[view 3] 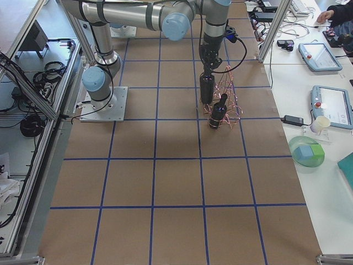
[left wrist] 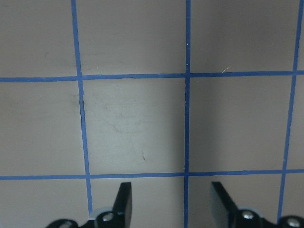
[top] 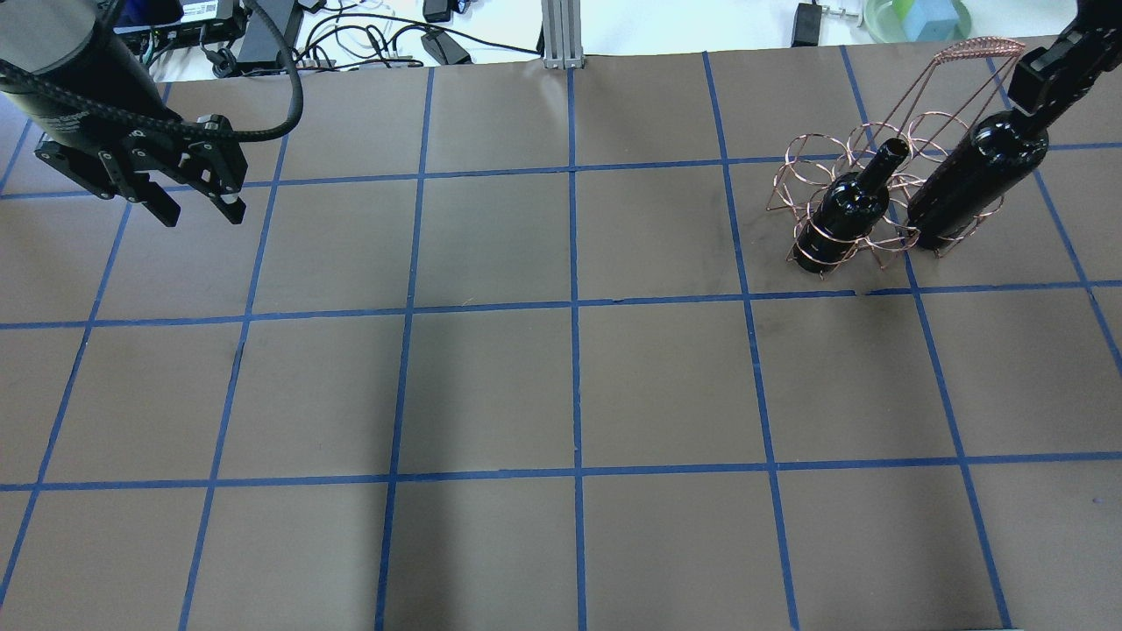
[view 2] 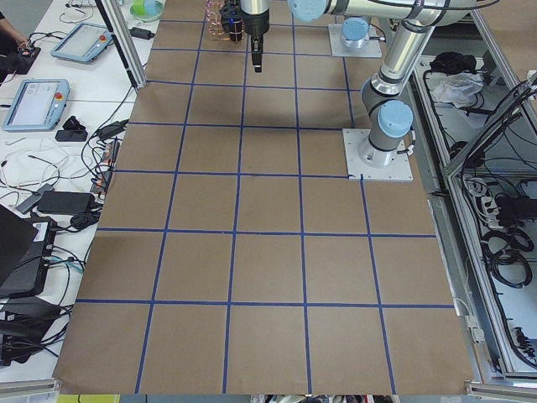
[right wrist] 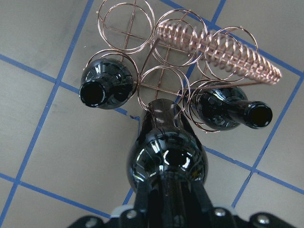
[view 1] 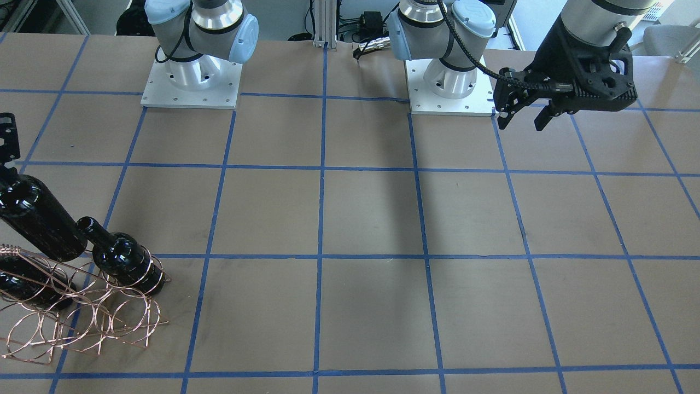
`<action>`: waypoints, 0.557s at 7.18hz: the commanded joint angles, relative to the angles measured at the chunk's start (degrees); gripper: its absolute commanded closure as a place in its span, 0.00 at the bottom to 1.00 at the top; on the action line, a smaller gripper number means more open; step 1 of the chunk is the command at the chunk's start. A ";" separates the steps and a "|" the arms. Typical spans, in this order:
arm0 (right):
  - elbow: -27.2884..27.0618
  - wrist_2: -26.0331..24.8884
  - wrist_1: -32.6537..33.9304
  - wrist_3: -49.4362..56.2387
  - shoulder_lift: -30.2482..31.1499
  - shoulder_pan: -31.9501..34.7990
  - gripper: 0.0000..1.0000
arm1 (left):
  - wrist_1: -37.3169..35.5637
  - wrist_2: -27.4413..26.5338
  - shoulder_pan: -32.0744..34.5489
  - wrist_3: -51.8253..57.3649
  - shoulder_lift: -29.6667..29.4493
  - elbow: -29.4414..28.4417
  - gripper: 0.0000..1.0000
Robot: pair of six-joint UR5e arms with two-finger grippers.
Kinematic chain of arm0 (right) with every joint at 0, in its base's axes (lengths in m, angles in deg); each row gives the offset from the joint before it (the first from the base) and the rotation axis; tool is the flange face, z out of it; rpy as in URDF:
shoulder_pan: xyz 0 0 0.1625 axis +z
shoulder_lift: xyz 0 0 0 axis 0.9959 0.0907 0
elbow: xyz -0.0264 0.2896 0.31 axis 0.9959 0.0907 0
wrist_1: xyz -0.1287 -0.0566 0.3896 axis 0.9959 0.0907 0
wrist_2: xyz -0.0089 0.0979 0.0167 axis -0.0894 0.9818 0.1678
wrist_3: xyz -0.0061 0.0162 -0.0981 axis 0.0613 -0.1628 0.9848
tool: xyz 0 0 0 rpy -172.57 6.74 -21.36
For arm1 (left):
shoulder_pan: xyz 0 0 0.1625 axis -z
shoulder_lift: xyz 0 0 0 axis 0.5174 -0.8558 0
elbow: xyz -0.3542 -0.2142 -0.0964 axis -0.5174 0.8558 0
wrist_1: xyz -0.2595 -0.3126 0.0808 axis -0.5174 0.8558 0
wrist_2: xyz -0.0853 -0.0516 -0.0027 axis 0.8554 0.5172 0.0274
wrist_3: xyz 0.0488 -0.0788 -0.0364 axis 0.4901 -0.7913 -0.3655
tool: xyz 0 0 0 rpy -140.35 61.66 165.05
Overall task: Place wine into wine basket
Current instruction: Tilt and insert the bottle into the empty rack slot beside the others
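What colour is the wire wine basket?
Rose-gold copper; the wine basket shows best in the right wrist-mounted view.

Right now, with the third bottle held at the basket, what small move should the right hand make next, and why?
Probably lower the wine a little along its tilt. The right hand grips its neck, its base seems only just inside a loop of the wine basket, beside two seated bottles; releasing looks early.

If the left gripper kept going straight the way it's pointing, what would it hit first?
Most likely the table, bare paper with blue tape lines. The left gripper, jaws open, points down at it with nothing between in the wrist view.
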 commanded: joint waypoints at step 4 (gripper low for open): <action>1.48 0.42 2.41 -0.07 -3.49 0.77 1.00 | 0.00 0.05 0.03 -0.08 0.01 0.27 0.36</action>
